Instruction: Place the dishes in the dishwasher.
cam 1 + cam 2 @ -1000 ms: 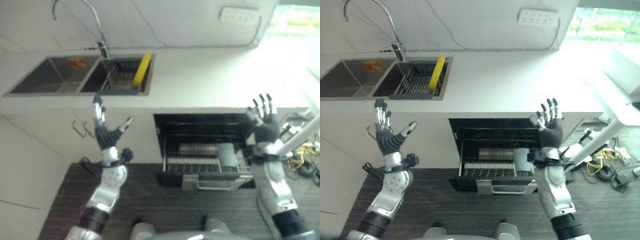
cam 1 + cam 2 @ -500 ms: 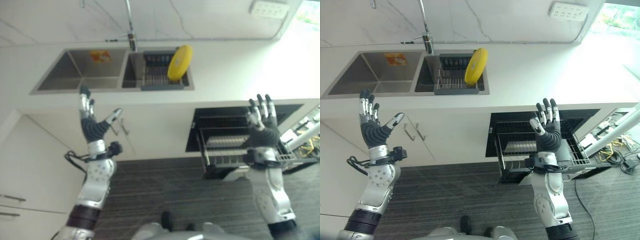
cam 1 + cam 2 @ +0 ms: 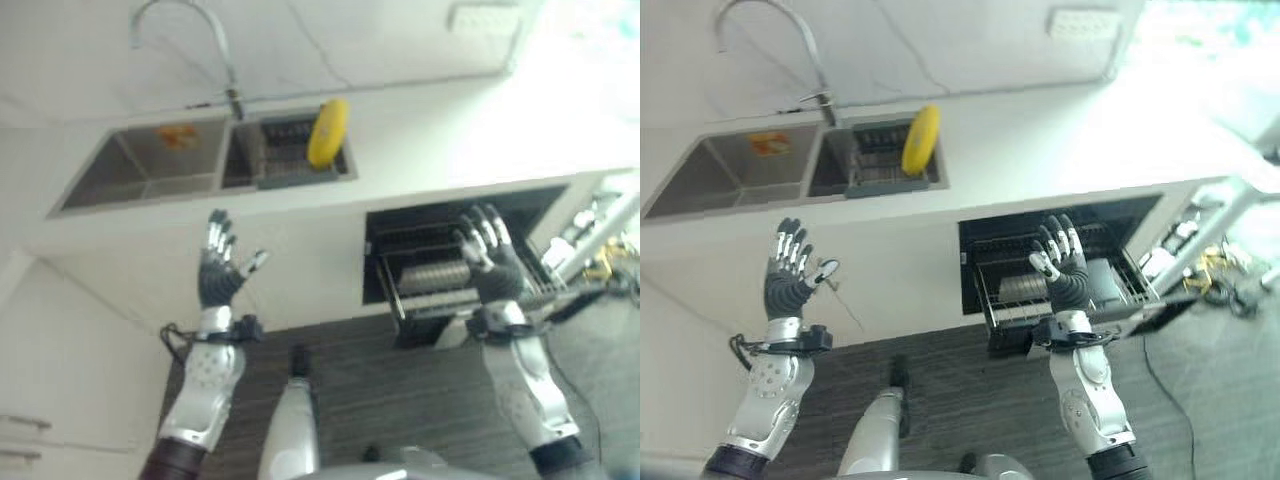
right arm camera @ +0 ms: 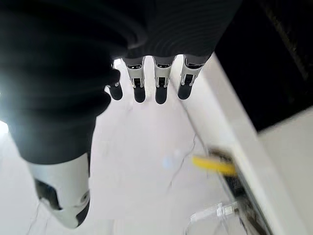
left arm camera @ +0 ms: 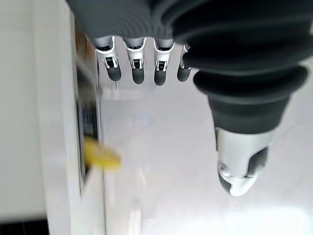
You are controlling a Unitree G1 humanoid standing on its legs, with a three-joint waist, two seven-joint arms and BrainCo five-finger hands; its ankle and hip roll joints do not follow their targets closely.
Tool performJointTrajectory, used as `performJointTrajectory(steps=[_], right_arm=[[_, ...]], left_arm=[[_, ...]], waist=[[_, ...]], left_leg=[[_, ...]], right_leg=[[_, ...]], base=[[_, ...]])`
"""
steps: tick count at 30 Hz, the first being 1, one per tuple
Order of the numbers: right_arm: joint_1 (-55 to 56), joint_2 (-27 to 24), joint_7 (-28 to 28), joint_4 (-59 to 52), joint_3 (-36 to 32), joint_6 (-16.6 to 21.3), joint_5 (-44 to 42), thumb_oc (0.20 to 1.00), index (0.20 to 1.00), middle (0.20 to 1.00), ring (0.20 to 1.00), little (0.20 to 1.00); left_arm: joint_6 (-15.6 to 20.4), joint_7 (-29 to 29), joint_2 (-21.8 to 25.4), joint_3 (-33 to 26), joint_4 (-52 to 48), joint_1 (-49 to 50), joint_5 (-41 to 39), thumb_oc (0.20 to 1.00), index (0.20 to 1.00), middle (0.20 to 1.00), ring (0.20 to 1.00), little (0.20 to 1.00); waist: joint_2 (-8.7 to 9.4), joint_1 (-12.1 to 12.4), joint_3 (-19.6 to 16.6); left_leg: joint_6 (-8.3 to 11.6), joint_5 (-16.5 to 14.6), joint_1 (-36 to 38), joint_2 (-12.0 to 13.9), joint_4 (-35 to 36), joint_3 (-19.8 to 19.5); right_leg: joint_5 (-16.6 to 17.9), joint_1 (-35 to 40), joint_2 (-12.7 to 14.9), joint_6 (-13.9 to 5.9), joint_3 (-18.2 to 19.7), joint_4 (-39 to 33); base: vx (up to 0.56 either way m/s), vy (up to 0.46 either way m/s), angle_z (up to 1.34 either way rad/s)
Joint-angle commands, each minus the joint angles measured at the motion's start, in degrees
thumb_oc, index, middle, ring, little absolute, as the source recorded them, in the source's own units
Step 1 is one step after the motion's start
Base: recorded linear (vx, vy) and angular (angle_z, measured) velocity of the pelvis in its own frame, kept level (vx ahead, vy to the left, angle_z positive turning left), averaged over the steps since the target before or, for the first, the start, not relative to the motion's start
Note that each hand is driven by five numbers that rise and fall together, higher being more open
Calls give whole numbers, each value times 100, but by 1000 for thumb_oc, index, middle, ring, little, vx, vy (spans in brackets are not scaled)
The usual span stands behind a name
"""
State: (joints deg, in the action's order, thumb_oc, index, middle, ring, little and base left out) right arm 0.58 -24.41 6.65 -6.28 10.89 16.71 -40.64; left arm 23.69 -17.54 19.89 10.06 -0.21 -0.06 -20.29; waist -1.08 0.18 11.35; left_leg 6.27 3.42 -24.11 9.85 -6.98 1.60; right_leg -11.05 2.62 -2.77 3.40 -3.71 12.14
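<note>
Right eye view: one yellow plate (image 3: 921,139), standing on edge in dark rack (image 3: 872,170) inside right basin of double sink (image 3: 740,175), set in white counter (image 3: 1040,130). One faucet (image 3: 770,40) behind sink. One dishwasher (image 3: 1070,270) below counter, right of sink, door open, wire basket pulled out, pale dishes inside. Left robot hand (image 3: 790,285) raised below sink, fingers spread wide, holding nothing. Right robot hand (image 3: 1062,268) raised before dishwasher, fingers straight, empty.
</note>
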Motion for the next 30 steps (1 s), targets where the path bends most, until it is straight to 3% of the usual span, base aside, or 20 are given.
performJointTrajectory(steps=[1,3,8,16,20,22,25,26,28,30], right_arm=[[-367,-16,-349,-500,-33,432,216,1000,1000,1000,1000,1000],[-333,-79,-328,-540,-72,490,147,1000,1000,1000,1000,1000],[-284,52,-108,-531,-183,476,324,1000,1000,1000,1000,1000],[-193,164,13,-621,-208,492,539,1000,1000,1000,1000,1000],[-250,107,-45,-590,-164,512,538,1000,1000,1000,1000,1000],[-285,66,-90,-567,-146,522,512,1000,1000,1000,1000,1000],[-339,-25,-185,-575,-150,528,487,1000,1000,1000,1000,1000],[-358,-47,-191,-577,-154,519,474,1000,1000,1000,1000,1000],[-398,-123,-219,-540,-154,532,389,1000,1000,1000,1000,1000],[-386,-153,-214,-460,-74,677,373,1000,1000,1000,1000,1000]], left_arm=[[180,187,310,110,-402,-305,-155,1000,1000,1000,1000,1000],[193,360,334,203,-274,-392,-139,1000,1000,1000,1000,1000],[111,578,374,272,-123,-403,-81,1000,1000,1000,1000,1000],[122,787,390,295,-168,-202,273,1000,1000,1000,1000,1000],[207,799,585,392,-189,-183,1148,1000,1000,1000,1000,1000],[35,1143,712,505,-52,-204,1310,1000,1000,1000,1000,1000],[-282,2468,932,953,346,-26,1114,1000,1000,1000,1000,1000],[-272,2601,970,1043,420,39,1065,1000,1000,1000,1000,1000],[187,2804,1166,1393,848,192,1435,1000,1000,1000,1000,1000],[250,2313,1182,1629,1608,412,1570,1000,1000,1000,1000,1000]], waist=[[204,14,-133],[219,16,-238],[277,183,-413],[357,285,-424],[342,313,-433],[330,314,-453],[255,276,-506],[238,275,-517],[173,214,-545],[142,189,-555]], left_leg=[[-87,918,1267,-241,582,337],[-213,543,1517,-378,642,401],[-431,170,1910,-610,818,367],[-442,108,1905,-608,863,371],[-383,130,1875,-498,881,448],[-367,151,1880,-471,925,484],[-340,221,1932,-403,1071,597],[-334,232,1923,-391,1087,625],[-332,264,1887,-348,1123,716],[-392,212,1907,-359,1089,773]], right_leg=[[662,540,387,-528,-136,-857],[549,575,511,-612,-263,-739],[493,568,781,-769,-578,-676],[588,552,877,-831,-707,-858],[634,535,943,-860,-816,-970],[658,531,966,-882,-851,-1006],[662,517,1024,-944,-954,-1009],[657,514,1035,-956,-963,-1008],[585,521,1053,-985,-959,-951],[459,474,1070,-1011,-939,-716]], base=[[209,189,-34],[221,151,-36],[175,49,-3],[21,-48,-3],[-3,-21,-16],[4,-1,-9],[32,25,-14],[48,51,-23],[54,74,-24],[65,118,-11]])
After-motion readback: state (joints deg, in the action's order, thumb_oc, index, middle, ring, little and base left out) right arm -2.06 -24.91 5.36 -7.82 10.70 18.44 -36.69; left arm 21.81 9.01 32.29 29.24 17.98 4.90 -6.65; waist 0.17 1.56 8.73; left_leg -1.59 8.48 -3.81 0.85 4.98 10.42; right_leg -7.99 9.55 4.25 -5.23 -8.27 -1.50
